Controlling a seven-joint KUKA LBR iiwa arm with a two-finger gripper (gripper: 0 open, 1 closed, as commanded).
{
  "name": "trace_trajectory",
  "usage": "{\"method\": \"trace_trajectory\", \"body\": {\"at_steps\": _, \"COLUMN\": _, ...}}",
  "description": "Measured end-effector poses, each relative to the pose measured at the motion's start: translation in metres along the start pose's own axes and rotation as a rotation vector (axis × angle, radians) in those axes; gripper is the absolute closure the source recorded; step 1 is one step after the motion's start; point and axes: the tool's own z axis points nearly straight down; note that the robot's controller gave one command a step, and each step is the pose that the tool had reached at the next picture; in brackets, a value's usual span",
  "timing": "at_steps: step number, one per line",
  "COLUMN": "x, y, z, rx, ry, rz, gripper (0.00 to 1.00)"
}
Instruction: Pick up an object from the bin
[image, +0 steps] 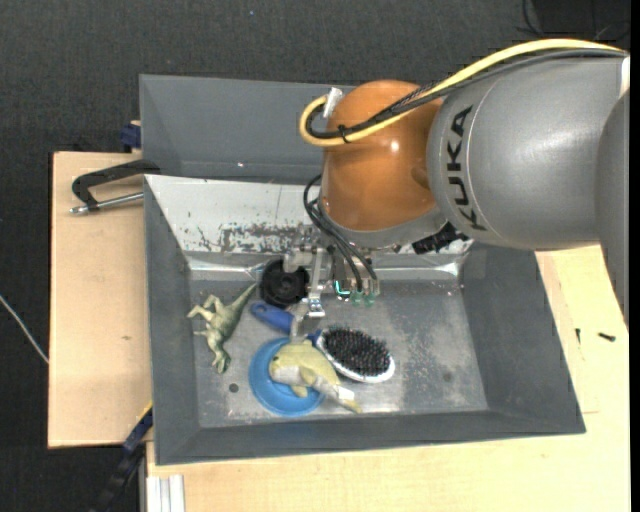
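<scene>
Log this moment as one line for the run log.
jaws: low over small blue piece, between black round part and hairbrush | left: green dinosaur | front: yellow dinosaur on blue dish

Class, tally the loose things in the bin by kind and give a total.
Toy dinosaurs: 2, the green dinosaur and the pale yellow dinosaur
Blue round dish: 1
Black-bristled brush: 1
Black round thing: 1
Blue stick, perhaps the brush's handle: 1
Total: 6, or 5 if the stick belongs to the brush.
</scene>
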Motion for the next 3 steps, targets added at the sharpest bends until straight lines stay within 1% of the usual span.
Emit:
{"method": "trace_trajectory", "body": {"at_steps": 1, "x": 0.037, "y": -0.047, "z": 0.085, "rx": -0.001, "ry": -0.010, "rz": -0.013, "gripper": 0.00}}
{"method": "trace_trajectory", "body": {"at_steps": 2, "x": 0.043, "y": -0.068, "z": 0.095, "rx": -0.004, "ry": -0.005, "rz": 0.122, "gripper": 0.00}}
{"method": "trace_trajectory", "body": {"at_steps": 3, "x": 0.036, "y": -0.069, "z": 0.088, "rx": 0.000, "ry": 0.002, "rz": 0.279, "gripper": 0.00}}
